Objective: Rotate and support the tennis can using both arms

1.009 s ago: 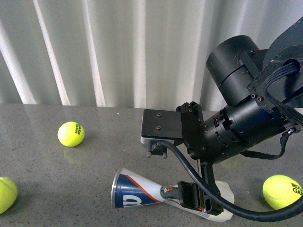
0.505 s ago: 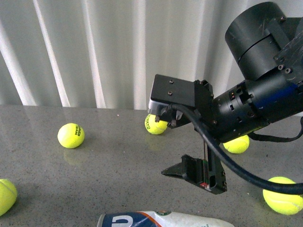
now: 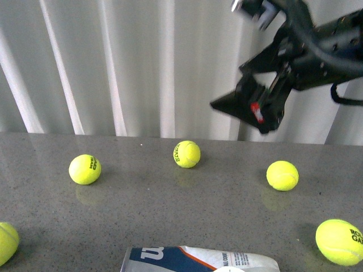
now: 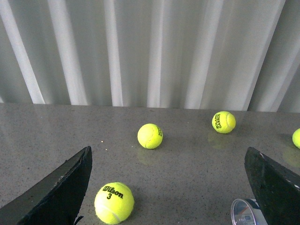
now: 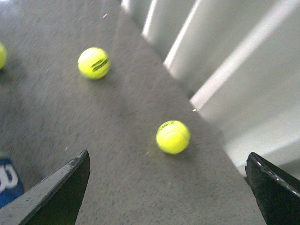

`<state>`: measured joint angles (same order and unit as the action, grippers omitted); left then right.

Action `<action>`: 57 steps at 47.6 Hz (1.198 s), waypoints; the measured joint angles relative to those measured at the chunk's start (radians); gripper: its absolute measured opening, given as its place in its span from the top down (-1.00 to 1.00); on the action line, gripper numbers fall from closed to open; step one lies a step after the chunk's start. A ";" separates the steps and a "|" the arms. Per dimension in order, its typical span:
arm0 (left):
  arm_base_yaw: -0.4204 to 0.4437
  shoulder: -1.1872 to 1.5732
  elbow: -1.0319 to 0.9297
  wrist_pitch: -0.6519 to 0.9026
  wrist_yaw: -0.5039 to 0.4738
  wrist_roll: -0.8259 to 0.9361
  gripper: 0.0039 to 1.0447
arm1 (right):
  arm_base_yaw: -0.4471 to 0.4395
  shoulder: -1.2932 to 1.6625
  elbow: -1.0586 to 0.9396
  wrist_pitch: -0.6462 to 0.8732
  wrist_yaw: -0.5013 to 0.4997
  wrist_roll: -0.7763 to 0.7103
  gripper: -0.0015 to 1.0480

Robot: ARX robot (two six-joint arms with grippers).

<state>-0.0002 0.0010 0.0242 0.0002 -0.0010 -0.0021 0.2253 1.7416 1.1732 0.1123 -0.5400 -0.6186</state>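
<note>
The tennis can (image 3: 198,259) lies on its side at the near edge of the grey surface (image 3: 142,198), apart from both arms. The right end effector (image 3: 244,105) hangs high at right, jaws spread wide. The left end effector (image 4: 168,154) is likewise agape. Yellow tennis balls (image 3: 187,153) dot the surface beyond.

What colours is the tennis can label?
Navy, white and orange on the tennis can; clearest in front view.
</note>
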 joint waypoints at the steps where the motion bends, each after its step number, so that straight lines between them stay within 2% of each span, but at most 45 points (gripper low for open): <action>1: 0.000 0.000 0.000 0.000 0.000 0.000 -0.88 | -0.006 -0.011 0.000 0.027 0.013 0.034 -0.87; 7: 0.000 0.000 0.000 0.000 0.000 0.000 -0.88 | -0.044 -0.080 0.008 0.108 0.131 0.323 -0.87; 13: 0.000 0.000 0.000 0.000 0.000 0.000 -0.88 | -0.093 -0.190 -0.037 0.152 0.330 0.630 -0.87; 17: 0.000 0.000 0.000 0.000 0.000 0.000 -0.88 | -0.127 -0.296 -0.150 0.204 0.440 0.734 -0.87; 21: 0.000 0.000 0.000 0.000 0.000 0.000 -0.88 | -0.140 -0.384 -0.256 0.263 0.517 0.742 -0.87; 31: 0.000 0.000 0.000 0.000 0.000 0.000 -0.88 | -0.146 -0.488 -0.459 0.336 0.602 0.686 -0.87; 39: 0.000 0.000 0.000 0.000 0.000 0.000 -0.88 | -0.154 -0.473 -0.489 0.349 0.617 0.663 -0.85; 42: 0.000 0.000 0.000 0.000 0.000 0.000 -0.88 | -0.159 -0.497 -0.560 0.507 0.602 0.640 -0.56; 44: 0.000 0.000 0.000 0.000 0.000 0.000 -0.88 | -0.163 -0.524 -0.612 0.552 0.598 0.632 -0.40; 52: 0.000 0.000 0.000 0.000 0.000 0.000 -0.88 | -0.210 -0.617 -0.771 0.603 0.543 0.623 0.18; 57: 0.000 0.000 0.000 0.000 0.000 0.000 -0.88 | -0.225 -0.692 -0.869 0.620 0.544 0.622 0.65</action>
<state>-0.0002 0.0010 0.0242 0.0002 -0.0006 -0.0021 0.0006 1.0492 0.3046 0.7319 0.0036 0.0036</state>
